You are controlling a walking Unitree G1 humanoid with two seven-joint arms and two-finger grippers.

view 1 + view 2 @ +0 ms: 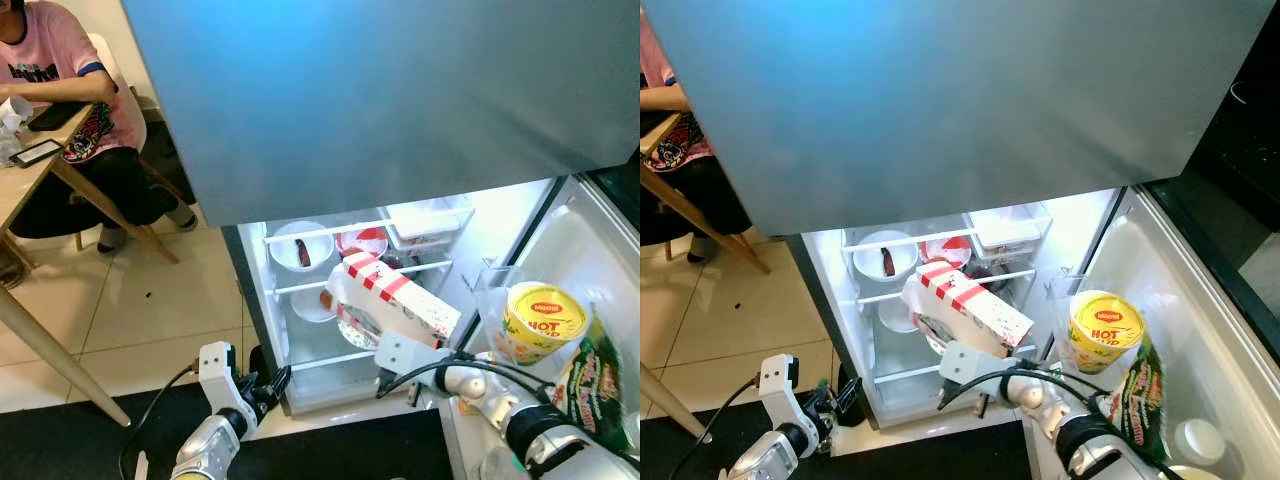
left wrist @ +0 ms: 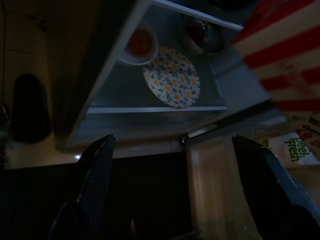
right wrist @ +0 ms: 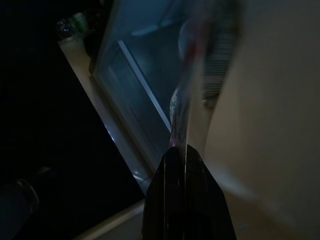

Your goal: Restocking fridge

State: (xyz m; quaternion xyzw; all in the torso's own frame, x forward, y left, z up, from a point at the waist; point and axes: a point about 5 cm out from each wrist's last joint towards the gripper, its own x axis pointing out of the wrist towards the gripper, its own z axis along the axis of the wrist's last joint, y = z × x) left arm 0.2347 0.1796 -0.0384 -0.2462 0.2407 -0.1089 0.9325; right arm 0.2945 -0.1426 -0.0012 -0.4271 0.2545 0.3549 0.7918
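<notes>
Standing open, the fridge [image 1: 300, 330] faces the robot; the striped carton [image 1: 395, 297] hangs before its middle shelf, long axis slanting inward, clamped by the right gripper [image 1: 392, 352]. The left gripper [image 1: 272, 385], fingers apart, idles low.

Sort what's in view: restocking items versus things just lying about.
Job:
red-and-white striped box, held by right gripper
fridge
left gripper, open near the fridge
noodle cup in the door

Lying about:
wooden table
phone
seated person
</notes>
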